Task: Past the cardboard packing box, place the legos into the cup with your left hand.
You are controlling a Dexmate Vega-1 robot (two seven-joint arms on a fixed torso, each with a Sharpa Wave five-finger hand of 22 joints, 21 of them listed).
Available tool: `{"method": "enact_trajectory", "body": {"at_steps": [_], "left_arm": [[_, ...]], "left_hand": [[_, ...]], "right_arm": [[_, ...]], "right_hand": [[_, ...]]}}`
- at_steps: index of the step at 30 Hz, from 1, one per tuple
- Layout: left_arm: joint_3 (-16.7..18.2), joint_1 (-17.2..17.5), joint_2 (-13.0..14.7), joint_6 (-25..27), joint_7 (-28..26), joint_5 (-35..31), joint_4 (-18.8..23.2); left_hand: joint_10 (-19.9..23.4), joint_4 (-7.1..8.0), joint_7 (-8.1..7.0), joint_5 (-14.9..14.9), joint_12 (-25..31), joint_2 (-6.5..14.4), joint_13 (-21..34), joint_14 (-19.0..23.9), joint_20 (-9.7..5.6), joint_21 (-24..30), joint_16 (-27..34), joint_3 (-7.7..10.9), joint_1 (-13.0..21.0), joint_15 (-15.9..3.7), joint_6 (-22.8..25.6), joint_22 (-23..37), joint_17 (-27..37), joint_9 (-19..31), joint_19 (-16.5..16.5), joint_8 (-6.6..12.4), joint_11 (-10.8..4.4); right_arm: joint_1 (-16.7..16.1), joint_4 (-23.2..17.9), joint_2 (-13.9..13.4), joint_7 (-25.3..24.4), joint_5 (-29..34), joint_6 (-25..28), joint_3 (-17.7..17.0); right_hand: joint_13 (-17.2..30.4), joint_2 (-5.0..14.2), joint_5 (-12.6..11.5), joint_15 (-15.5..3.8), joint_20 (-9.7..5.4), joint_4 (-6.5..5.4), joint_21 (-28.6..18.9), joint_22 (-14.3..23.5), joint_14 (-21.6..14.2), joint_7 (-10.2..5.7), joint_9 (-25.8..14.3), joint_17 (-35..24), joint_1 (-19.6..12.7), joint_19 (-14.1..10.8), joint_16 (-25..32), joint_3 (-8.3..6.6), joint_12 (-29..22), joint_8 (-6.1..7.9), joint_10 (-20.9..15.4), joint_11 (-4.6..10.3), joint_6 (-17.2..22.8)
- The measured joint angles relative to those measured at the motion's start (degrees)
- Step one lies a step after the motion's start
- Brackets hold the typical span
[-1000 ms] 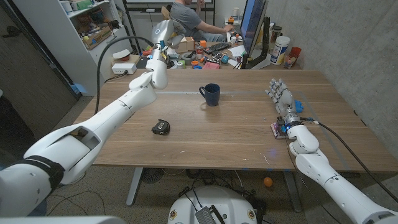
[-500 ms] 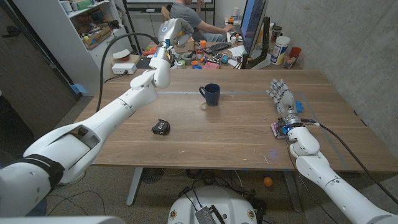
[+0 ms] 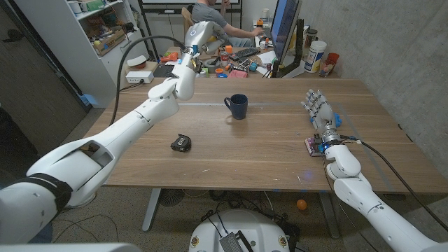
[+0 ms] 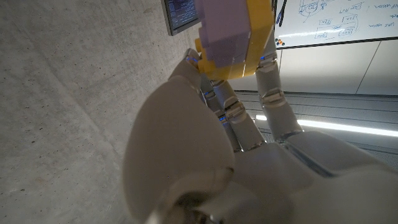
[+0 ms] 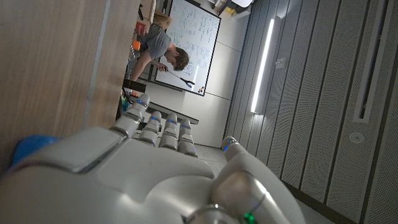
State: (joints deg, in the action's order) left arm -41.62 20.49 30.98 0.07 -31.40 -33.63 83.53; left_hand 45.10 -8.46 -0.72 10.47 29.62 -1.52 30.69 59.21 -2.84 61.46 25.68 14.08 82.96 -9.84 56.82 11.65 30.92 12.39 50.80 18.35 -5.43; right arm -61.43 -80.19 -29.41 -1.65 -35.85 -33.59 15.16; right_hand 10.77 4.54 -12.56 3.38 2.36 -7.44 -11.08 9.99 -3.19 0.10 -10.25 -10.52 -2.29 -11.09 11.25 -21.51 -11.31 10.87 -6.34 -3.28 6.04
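Presently, the legos [image 4: 233, 37], a yellow and lilac block stack, are held pinched in the raised left hand [image 3: 201, 35] at the far table edge; rigid, light, smooth-sided, best kept gripped across flat faces; the cup [image 3: 238, 106] stands mid-table; the right hand [image 3: 318, 110] is held upright, fingers together, holding nothing.

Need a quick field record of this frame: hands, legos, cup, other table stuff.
left hand: raised past the table's far edge, holds the legos
legos: yellow and lilac bricks, between the left hand's fingers
cup: dark blue, upright on the table, handle toward the robot's left
right hand: at the table's right side, fingers extended, holds nothing
black object: small, on the table, nearer the robot than the cup
person: seated behind the table
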Motion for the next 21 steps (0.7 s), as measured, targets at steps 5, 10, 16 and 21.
{"method": "enact_trajectory", "body": {"at_steps": [5,10,16,21], "left_arm": [[-0.2,-0.1,-0.2,-0.8,0.5,-0.4,0.0],[-0.7,-0.5,-0.6,-2.0,1.5,-0.9,-0.1],[-1.3,-0.9,-1.0,-3.1,2.4,-1.6,-0.4],[-1.8,-0.9,-1.1,-3.9,3.0,-2.1,-0.5]], "left_hand": [[0.0,0.00,0.00,0.0,0.0,0.0,0.0,0.0,0.02,0.2,0.0,0.00,0.0,0.00,0.0,0.0,0.1,0.0,0.0,-0.41,0.00],[0.0,0.02,0.00,0.0,0.0,0.0,0.3,0.0,0.20,0.3,-0.1,0.02,0.0,0.00,0.0,0.0,0.1,0.0,-0.2,-0.44,0.00],[0.0,0.24,0.00,0.0,0.0,0.0,0.3,0.1,0.40,0.8,-0.1,0.24,0.0,0.10,0.0,-0.2,0.3,0.0,-0.4,-0.44,-0.02],[0.3,0.24,0.00,0.0,0.0,0.0,0.3,0.1,0.49,1.1,-0.5,0.24,0.0,0.10,0.0,-0.3,0.5,0.1,-0.5,-0.44,-0.30]], "right_arm": [[-0.6,-0.5,0.0,-0.2,0.1,-0.3,-0.3],[-1.3,-1.0,-0.2,-0.6,0.2,-0.7,-0.6],[-2.0,-1.4,-0.3,-0.9,0.2,-0.9,-1.0],[-2.4,-1.6,-0.4,-1.0,0.2,-1.1,-1.3]], "right_hand": [[0.0,0.00,0.0,0.00,0.00,0.00,0.0,0.0,0.0,0.00,0.0,0.0,0.0,0.0,0.0,0.00,0.0,0.00,-0.2,0.21,0.0],[0.0,0.00,0.0,0.00,0.00,-0.02,0.0,0.0,0.0,0.00,0.0,0.0,0.0,0.0,0.0,0.02,0.0,0.00,-0.2,0.21,0.0],[0.0,0.00,0.0,0.00,0.00,-0.24,0.0,0.0,0.0,0.00,0.0,0.0,0.0,0.0,0.0,0.24,0.0,0.00,-0.4,0.42,0.0],[0.0,0.00,0.0,0.00,0.00,-0.24,0.0,0.0,0.0,0.00,0.0,0.0,0.0,0.0,0.0,0.24,0.0,0.00,-0.4,0.42,0.0]]}}
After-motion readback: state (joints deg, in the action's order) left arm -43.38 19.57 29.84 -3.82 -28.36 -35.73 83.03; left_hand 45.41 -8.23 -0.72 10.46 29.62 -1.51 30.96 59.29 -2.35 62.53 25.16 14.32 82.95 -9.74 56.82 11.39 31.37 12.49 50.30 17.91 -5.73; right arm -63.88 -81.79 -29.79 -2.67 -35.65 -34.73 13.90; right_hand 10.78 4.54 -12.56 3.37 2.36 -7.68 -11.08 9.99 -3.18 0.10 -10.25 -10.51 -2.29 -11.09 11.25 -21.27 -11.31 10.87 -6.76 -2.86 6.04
